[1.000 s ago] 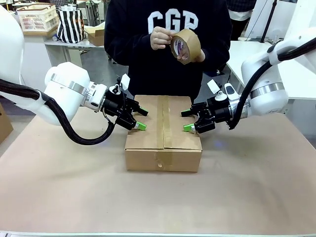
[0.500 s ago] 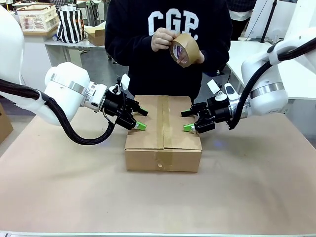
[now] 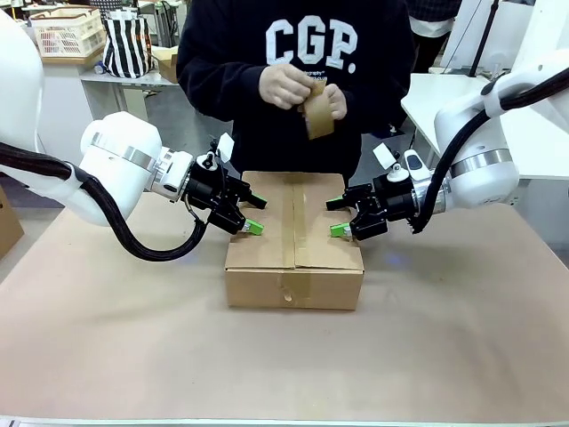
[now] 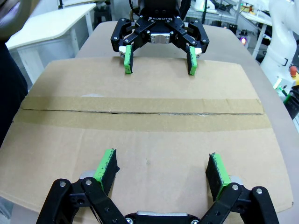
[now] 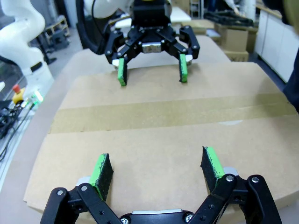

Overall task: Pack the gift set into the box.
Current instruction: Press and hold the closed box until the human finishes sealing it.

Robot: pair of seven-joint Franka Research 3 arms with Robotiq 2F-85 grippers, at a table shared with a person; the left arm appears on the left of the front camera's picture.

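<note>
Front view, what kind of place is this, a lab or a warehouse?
Probably a robotics lab or workshop: the box sits on a paper-covered table between two arms, a person's hands work opposite, and white worktables with a basket stand behind.

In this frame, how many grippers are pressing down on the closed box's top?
2. The left gripper rests, jaws open, on the left flap of the box; the right gripper rests, jaws open, on the right flap, facing it across the taped seam.

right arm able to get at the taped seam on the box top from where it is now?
Probably yes. The right gripper sits open over the box top, with bare cardboard between its pads and the taped seam; the left gripper stays on the far flap.
</note>
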